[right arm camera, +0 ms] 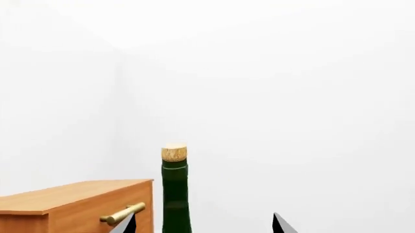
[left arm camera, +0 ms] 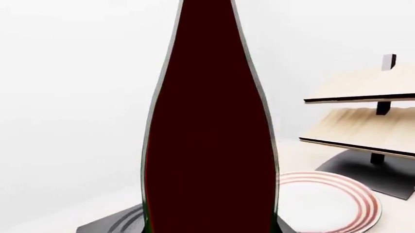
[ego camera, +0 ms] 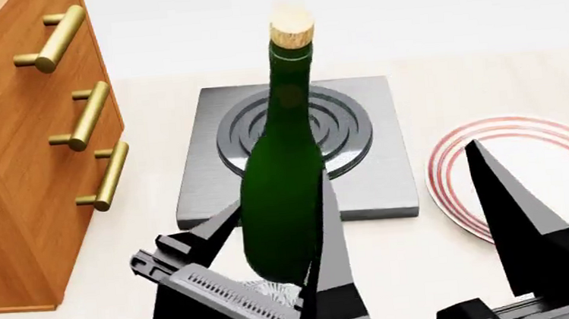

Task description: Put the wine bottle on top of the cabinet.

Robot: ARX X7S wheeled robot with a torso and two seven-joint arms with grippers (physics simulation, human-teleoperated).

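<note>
Head view: your left gripper [ego camera: 287, 262] is clamped w/ both fingers round the lower body of the wine bottle [ego camera: 283, 167], upright, just beside the cabinet [ego camera: 20, 165] and over the near edge of the grey burner plate [ego camera: 368, 183]. Right gripper [ego camera: 519, 232]: open wide. Grasp and lift look done; placing on the cabinet top remains. Pale countertop [ego camera: 460, 69], white walls.
</note>
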